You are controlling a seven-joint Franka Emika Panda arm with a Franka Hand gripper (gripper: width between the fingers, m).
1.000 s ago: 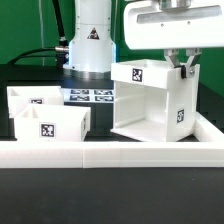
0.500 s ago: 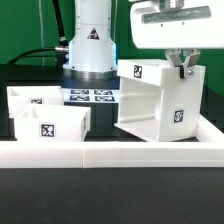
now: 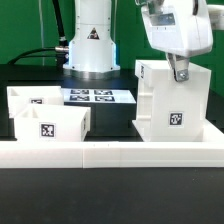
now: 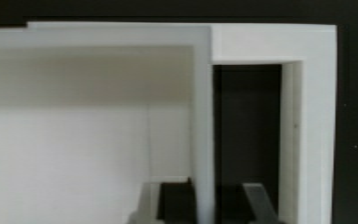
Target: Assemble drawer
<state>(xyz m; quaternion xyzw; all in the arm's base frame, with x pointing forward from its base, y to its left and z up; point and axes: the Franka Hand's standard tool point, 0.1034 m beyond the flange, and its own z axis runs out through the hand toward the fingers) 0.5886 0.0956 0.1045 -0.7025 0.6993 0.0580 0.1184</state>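
Note:
The drawer's large boxy housing (image 3: 170,100) stands upright at the exterior view's right, just behind the rail. My gripper (image 3: 180,72) comes down on its top edge, with one thin side wall between the fingers. In the wrist view the white wall (image 4: 206,120) runs down between the dark fingers (image 4: 176,203), and my gripper (image 4: 211,205) is shut on it. The housing's pale inside (image 4: 256,130) shows beside that wall. Two smaller open-top trays (image 3: 50,124) (image 3: 28,98) stand one behind the other at the exterior view's left, away from the gripper.
A long low white rail (image 3: 110,153) runs across the front. The marker board (image 3: 92,96) lies flat on the dark table between the trays and the housing. The arm's base (image 3: 90,45) stands behind it, with black cables at the back left.
The housing stood with its open side towards the exterior view's front left. It has swung round with my gripper and now stands further to the right.

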